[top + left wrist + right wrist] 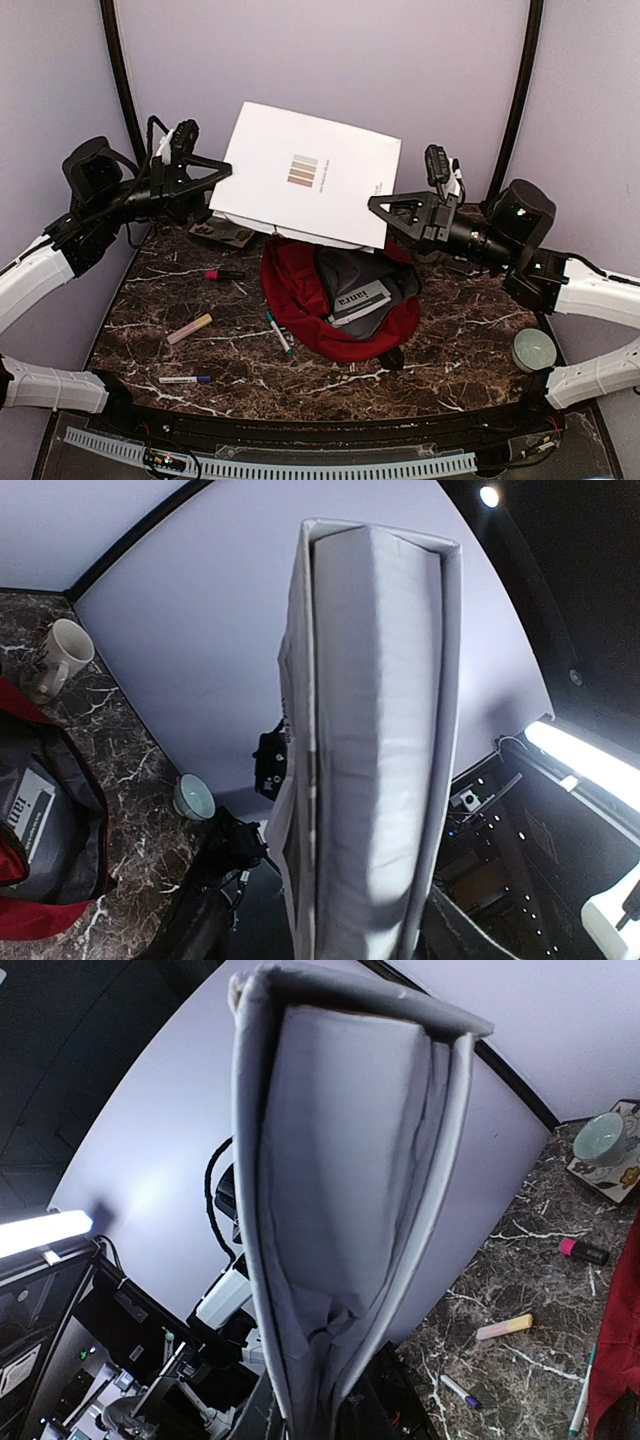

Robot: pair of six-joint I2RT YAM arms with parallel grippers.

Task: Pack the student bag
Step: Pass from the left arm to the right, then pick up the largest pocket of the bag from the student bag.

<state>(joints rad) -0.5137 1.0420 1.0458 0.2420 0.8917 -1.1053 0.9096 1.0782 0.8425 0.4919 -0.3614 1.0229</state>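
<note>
Top external shows the student bag (295,300) lying open below and just inward of my right gripper (385,208), which is nearer to it than my left gripper (215,172). The white book (310,180) hangs above the bag, its long axis running from gripper to gripper. My right jaws look pinched on the book's right edge; whether the left ones, at the opposite edge, are spread or clamped I cannot tell.

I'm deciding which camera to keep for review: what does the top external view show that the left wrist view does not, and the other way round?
Only the top view: the printed cover of the white book, the pink marker, pale highlighter, teal pen and blue-capped marker. Only the left wrist: a white mug near the wall. Both: the book, edge-on at the wrist, and the red student bag.
</note>
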